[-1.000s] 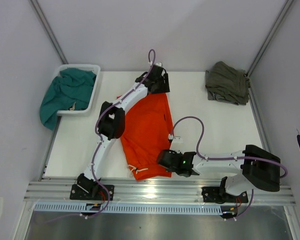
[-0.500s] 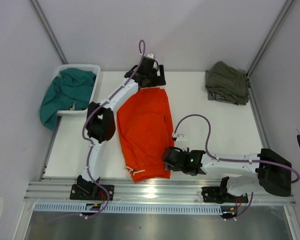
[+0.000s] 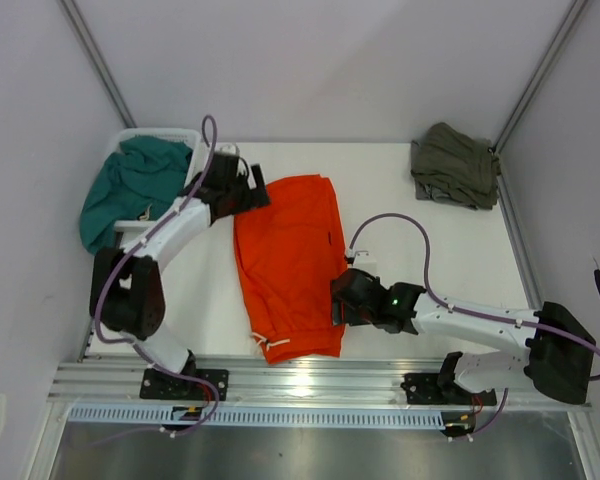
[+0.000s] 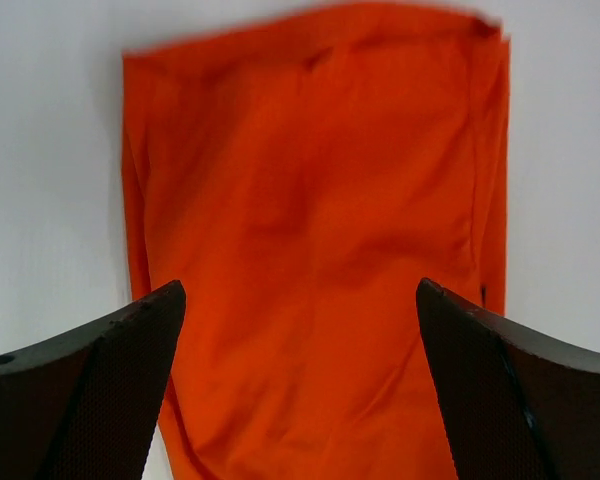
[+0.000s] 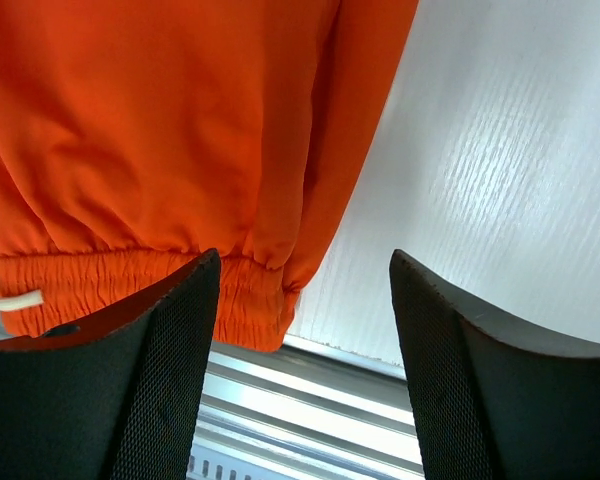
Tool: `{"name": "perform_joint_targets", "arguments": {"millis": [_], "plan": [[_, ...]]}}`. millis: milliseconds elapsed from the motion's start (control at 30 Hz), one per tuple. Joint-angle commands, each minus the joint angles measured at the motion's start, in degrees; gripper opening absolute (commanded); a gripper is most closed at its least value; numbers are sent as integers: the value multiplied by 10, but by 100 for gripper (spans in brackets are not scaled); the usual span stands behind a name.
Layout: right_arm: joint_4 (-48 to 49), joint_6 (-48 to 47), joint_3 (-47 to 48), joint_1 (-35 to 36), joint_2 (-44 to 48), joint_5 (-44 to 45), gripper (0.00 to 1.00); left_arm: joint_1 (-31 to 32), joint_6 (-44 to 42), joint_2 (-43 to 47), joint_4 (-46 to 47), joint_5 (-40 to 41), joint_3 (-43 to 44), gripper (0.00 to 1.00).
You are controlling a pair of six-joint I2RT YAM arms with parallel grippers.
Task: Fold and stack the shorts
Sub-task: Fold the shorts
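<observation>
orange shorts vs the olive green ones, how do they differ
The orange shorts lie spread flat at the centre; the olive-green shorts sit bunched in the far right corner. The orange shorts cover more table; the olive-green shorts form a compact pile. Both rest on the white table.

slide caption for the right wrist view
Open right gripper over the waistband corner of the orange shorts, by the front edge of the table

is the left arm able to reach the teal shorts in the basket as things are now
Probably yes. The left gripper is open and empty beside the white basket, and the teal shorts spill over its rim with nothing covering them. It faces the orange shorts, so it would have to turn.
</observation>
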State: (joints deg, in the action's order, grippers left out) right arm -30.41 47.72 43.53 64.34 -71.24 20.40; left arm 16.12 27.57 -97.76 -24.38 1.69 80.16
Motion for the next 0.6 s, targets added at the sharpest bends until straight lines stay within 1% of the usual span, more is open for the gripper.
{"name": "perform_joint_targets", "arguments": {"millis": [0,33,67,133,167,200,233,267,333,367,400,467,500,533,567], "plan": [[37,-49,0,-38,15,-71,70,36,19,127,107,-24,-136,98],[38,-52,-2,-50,19,-88,70,44,18,152,117,-20,-155,99],[41,-57,-5,-54,28,-92,70,65,13,196,115,4,-195,99],[39,-78,-3,-68,31,-98,70,90,9,236,99,40,-215,99],[40,-86,-1,-76,31,-100,69,103,11,273,94,52,-247,99],[44,-95,2,-86,31,-106,68,129,15,291,90,72,-258,99],[47,-115,11,-97,29,-120,67,141,22,309,81,80,-269,99],[54,-126,19,-121,25,-127,65,165,40,327,78,85,-304,99],[61,-163,52,-148,1,-143,65,186,69,377,58,111,-336,99],[68,-175,68,-179,-13,-156,63,204,95,393,51,117,-346,99],[70,-186,84,-195,-47,-178,63,211,112,423,44,122,-374,99],[86,-212,132,-235,-83,-199,61,230,152,447,17,139,-391,99],[93,-218,149,-247,-102,-234,60,237,163,470,8,144,-411,99],[99,-223,167,-255,-145,-240,59,245,171,481,0,154,-417,99],[98,-232,210,-260,-168,-243,58,257,183,488,-4,154,-421,99]]}}
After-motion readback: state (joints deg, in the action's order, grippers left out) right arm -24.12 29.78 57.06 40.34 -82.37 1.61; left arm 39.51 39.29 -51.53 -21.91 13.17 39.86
